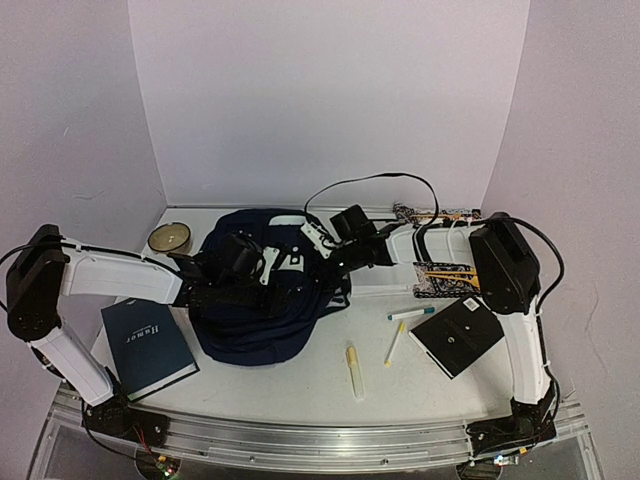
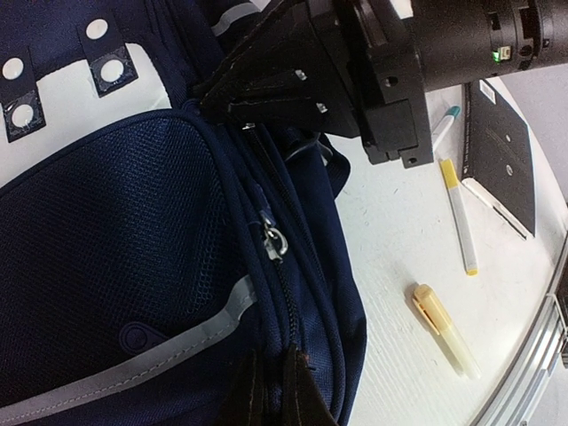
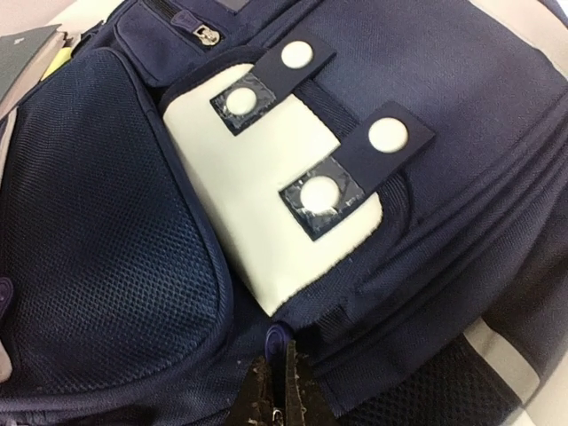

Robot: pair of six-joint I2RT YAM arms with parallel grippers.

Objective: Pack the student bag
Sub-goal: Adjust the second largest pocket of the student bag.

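On the white table [image 1: 300,390], the student bag [image 1: 250,330] lies centre-left. Overhead I can't see the grip; my wrist views show the left gripper [image 2: 277,390] pinched shut on its fabric and the right gripper on a zipper pull.

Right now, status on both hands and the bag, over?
Both shut on bag: left hand at its edge, right hand on its front. Still unpacked: book, pens outside. Nothing blocking.

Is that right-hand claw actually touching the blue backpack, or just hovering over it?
Touching. The right wrist view shows the right gripper closed, its tips pinching a zipper pull of the student bag with no gap between them.
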